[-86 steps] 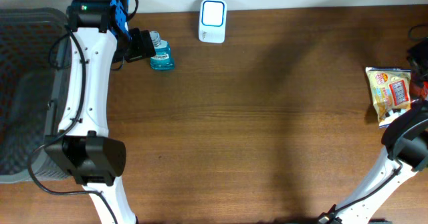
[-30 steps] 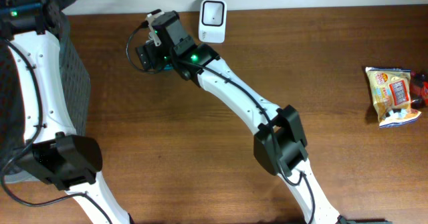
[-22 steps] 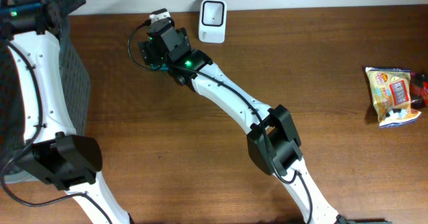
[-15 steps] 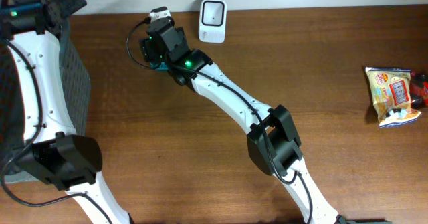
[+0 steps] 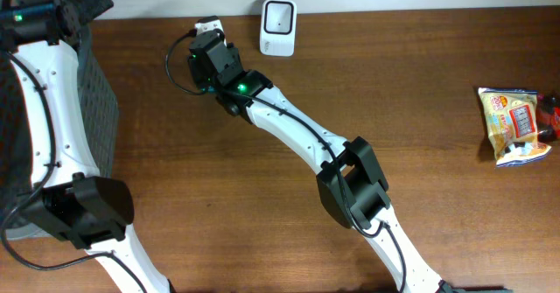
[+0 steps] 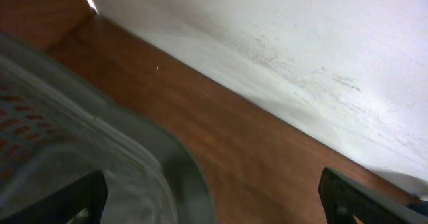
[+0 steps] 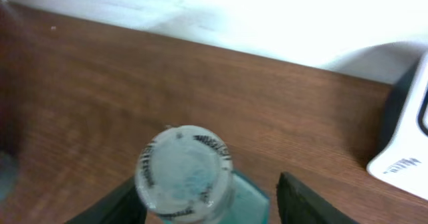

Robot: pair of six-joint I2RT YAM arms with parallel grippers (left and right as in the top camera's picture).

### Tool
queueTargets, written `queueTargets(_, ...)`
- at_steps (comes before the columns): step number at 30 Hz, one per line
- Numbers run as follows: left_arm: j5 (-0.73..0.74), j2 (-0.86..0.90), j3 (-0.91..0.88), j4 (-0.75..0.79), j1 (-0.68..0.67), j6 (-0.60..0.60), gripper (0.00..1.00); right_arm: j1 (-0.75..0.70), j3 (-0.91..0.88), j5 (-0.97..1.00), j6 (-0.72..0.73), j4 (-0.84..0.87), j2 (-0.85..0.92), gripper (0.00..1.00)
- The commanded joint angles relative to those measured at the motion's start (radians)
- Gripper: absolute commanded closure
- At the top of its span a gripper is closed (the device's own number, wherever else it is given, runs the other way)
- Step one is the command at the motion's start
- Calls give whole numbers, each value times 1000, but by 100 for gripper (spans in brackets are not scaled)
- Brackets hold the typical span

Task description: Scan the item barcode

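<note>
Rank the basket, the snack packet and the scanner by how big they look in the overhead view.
1. basket: clearly the largest, even though it is partly hidden and cut off at the frame edge.
2. snack packet: mid-sized.
3. scanner: smallest, narrower and shorter than the packet.

In the right wrist view, the bottle [image 7: 184, 174] shows only a blurred cap and teal shoulder. Its body is cut off below and we cannot read the cap print. The right pincer [image 7: 208, 182] appears as two dark finger stubs at the bottom edge, and we cannot tell whether they press the bottle. The scanner [image 7: 406, 144] is clipped at the right. From overhead, the right arm [image 5: 289, 122] covers the bottle. In the left wrist view the basket [image 6: 140, 147] rim is blurred, and the left pincer [image 6: 210, 184] shows only as dark corners.
</note>
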Motion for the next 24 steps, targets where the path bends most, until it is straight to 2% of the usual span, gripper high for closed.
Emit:
queueTargets(1,7,-3,19,-2,4,-5,1,8,-1,102,-12,-19,9,44)
queueTargets(7,7,-3,19,-2,5,-5,1,8,13,220,-37,-68,-31,45)
queueTargets(9,7,-3,19,-2,4,-5,1,2,13,229,-45,-77,-51,52)
queueTargets(12,7,-3,19,-2,3,-5,1,-13,13,229,-44,-91,-58,58)
queueTargets(17,7,-3,19,-2,8,-5,1,-31,14,229,-44,-115,-65,58)
queueTargets(21,7,-3,19,-2,7,-5,1,-29,39,174,-44,-148,-80,36)
queueTargets(24,7,-3,19,-2,9,-5,1,-31,39,98,-13,-149,-81,32)
